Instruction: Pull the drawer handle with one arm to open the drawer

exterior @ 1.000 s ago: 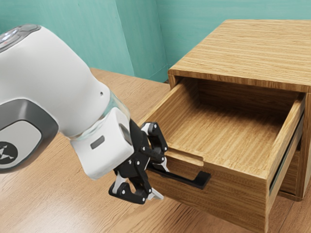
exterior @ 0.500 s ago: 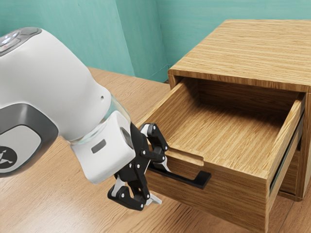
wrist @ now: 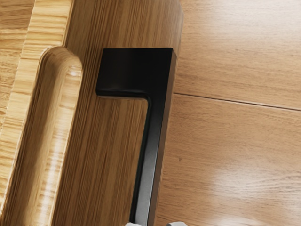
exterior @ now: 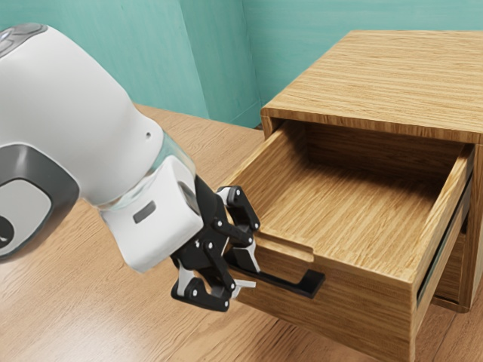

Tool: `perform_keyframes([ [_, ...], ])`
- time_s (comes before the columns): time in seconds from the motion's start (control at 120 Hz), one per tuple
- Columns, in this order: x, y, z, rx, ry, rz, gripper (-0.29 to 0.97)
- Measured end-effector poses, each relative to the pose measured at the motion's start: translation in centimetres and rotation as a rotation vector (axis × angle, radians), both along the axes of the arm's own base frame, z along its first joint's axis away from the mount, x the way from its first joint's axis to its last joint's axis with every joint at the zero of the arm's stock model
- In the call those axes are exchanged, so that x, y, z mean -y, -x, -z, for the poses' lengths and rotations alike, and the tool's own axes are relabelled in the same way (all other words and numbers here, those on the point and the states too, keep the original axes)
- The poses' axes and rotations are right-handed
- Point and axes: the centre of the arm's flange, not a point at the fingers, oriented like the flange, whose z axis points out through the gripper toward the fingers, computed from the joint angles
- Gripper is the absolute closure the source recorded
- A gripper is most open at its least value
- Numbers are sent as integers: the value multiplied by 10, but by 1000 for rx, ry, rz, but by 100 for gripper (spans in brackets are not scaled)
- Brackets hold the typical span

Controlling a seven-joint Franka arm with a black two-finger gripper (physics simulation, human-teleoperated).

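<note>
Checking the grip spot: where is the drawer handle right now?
The black drawer handle runs along the open drawer's front, low in the exterior view's middle, with the hand closed on its end toward that view's left.

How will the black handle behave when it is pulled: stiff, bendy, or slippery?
Probably stiff: the handle is a thick, square-edged bar fixed to the drawer front. Possibly slippery, since its faces look smooth.

No text, label, brand or number can be read anywhere.
</note>
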Motion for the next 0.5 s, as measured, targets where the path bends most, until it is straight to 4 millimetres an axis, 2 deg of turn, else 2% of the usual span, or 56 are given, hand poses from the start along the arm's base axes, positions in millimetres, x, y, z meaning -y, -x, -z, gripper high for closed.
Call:
perform_keyframes([
  [0.092,3,2,-5,5,7,8,70],
  [0.117,3,2,-6,7,9,7,81],
  [0.175,2,1,-9,14,10,3,87],
  [0.267,0,1,-13,19,15,-4,58],
  [0.342,5,7,-25,37,15,9,37],
  [0.45,29,33,-46,68,-19,36,19],
  [0.5,28,40,-46,17,-37,-36,14],
])
